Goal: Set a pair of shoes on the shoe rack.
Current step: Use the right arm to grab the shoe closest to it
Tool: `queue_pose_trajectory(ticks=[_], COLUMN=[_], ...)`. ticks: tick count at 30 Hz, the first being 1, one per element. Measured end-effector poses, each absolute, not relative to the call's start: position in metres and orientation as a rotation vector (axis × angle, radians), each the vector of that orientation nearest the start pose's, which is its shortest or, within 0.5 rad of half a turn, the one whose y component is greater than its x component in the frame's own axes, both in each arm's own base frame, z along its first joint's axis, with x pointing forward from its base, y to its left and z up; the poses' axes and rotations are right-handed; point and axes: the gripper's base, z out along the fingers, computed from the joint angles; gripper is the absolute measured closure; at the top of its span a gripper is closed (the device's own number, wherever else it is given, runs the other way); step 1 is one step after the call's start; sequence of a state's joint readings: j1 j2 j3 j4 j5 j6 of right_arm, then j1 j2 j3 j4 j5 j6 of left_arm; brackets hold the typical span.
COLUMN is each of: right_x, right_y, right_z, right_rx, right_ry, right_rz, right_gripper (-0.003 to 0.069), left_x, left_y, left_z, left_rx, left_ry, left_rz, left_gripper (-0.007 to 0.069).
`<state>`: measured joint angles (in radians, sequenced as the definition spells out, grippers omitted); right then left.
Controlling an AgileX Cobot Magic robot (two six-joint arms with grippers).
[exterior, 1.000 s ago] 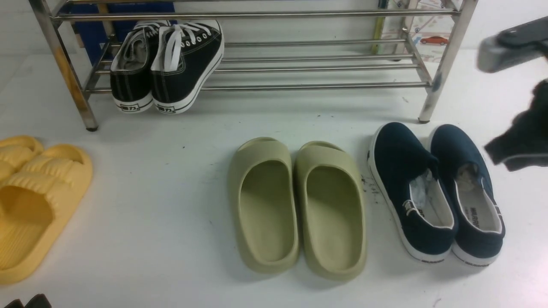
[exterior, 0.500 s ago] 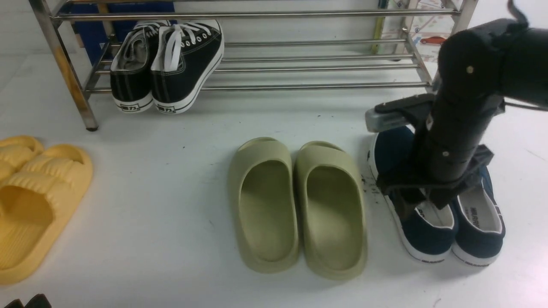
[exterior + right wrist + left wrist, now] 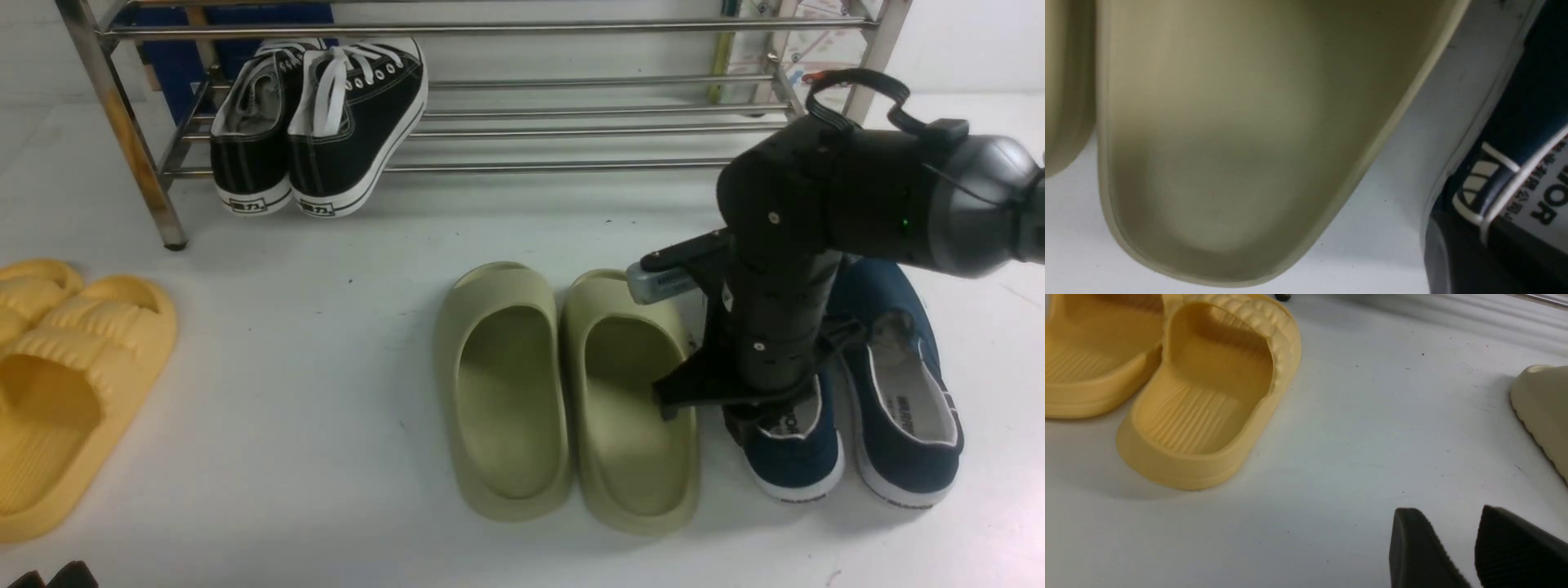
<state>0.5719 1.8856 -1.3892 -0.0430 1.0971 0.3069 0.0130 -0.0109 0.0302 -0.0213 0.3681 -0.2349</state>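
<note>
Rack (image 3: 490,167) across the top of the frame hasn't budged, with the black lace-ups (image 3: 343,122) parked at its upper-left end and no navy shoe on it yet. Your right arm (image 3: 857,196) has swept in from the right edge. It now stands lower right, further left than half a second ago, and leans over the olive slide (image 3: 629,425). Both navy shoes sit on the white table (image 3: 326,343), lower right. The near navy shoe (image 3: 796,461) has been dragged left, opening a gap to its mate (image 3: 906,408). Right gripper (image 3: 755,412) is down in that shoe's opening; one dark finger (image 3: 1474,265) lies against the collar, but I can't tell if it's clamped. Left gripper (image 3: 1449,522) released, nothing between its fingers
</note>
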Motion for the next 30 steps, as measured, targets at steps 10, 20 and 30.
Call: queue_pose_trajectory(ticks=[10, 20, 30], right_x=[0.314, 0.312, 0.320], right_y=[0.190, 0.189, 0.195], right_z=[0.207, 0.201, 0.249], right_rx=[-0.391, -0.394, -0.398], right_ry=[3.082, 3.127, 3.021], right_rz=[-0.073, -0.102, -0.007], right_gripper=[0.0558, 0.0475, 0.0610], left_x=[0.053, 0.053, 0.053], left_y=[0.000, 0.000, 0.000], left_z=[0.171, 0.171, 0.171], left_rx=[-0.245, -0.245, -0.245], left_ry=[1.858, 1.858, 1.858], left_rz=[-0.174, -0.174, -0.174], left_gripper=[0.0387, 0.0387, 0.0387])
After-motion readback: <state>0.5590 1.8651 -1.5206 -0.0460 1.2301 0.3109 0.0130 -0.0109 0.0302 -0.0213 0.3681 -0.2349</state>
